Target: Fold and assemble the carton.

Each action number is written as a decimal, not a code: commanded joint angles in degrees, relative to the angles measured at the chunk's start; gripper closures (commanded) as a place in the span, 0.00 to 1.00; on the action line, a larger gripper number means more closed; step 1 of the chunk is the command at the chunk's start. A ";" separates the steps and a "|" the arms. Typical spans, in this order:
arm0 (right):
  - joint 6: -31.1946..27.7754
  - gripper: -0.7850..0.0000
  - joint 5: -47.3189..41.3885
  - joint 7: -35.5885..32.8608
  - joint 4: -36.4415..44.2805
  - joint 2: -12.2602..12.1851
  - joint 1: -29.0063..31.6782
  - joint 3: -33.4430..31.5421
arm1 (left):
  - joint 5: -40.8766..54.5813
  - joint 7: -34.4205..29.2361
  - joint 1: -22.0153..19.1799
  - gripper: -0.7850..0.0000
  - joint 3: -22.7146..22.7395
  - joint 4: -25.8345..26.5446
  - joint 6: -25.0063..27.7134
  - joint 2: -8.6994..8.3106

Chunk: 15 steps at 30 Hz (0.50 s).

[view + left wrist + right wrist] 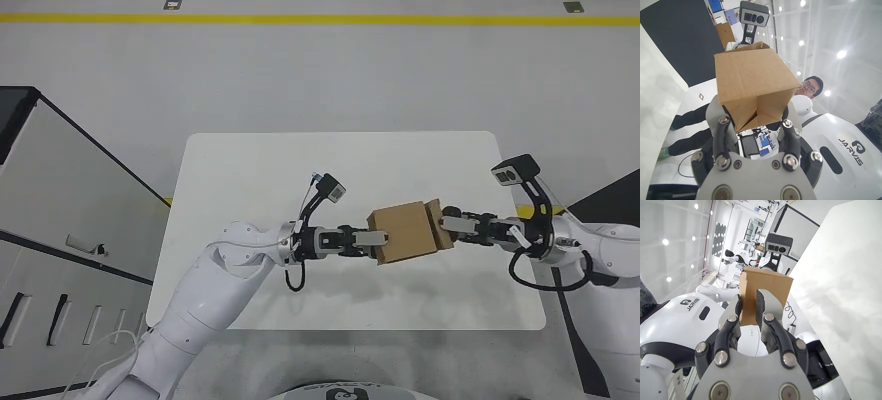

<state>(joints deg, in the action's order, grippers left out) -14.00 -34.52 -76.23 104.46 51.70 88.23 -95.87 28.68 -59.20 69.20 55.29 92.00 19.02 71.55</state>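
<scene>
Left gripper [753, 108]: spread wide, fingers [714, 106] on either side of the carton [745, 75] at its near end, clamping it across its width. That end's flaps are folded partly inward, with an open seam between them.

Right gripper [749, 303]: nearly closed, ribbed pads [759, 302] up against a flap at the carton's opposite end. Nothing sits between the two pads.

In the top view the left gripper [376, 241] and right gripper [447, 222] face each other, and the carton [405, 232] is lengthwise between them. The carton is brown corrugated card, already opened into a box shape, with one broad face up. The flaps at its right end stick out toward the right gripper.

The carton hangs over the middle of the white tabletop [300, 180], a little right of centre. The left wrist view shows the room under the carton, so it is off the surface.

A grey cabinet [60, 200] stands left of the tabletop, and a yellow line [320, 18] runs across the floor behind it.
</scene>
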 commanded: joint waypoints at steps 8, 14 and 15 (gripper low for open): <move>0.34 0.92 1.37 -0.08 -0.10 -0.17 -0.55 0.29 | -0.50 0.53 -0.28 1.00 -0.21 -0.24 0.04 -0.03; 0.34 1.00 1.44 0.07 -0.14 -0.23 -0.68 0.50 | -0.49 0.45 -0.39 1.00 -0.28 -0.22 0.19 -0.07; 0.41 1.00 1.38 0.02 -0.15 -0.24 -0.70 0.59 | -0.48 0.39 -0.42 1.00 -0.29 -0.23 0.21 -0.08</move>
<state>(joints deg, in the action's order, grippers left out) -13.65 -33.13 -76.18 104.32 51.47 87.54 -95.34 28.21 -58.77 68.80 55.02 91.77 19.21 71.47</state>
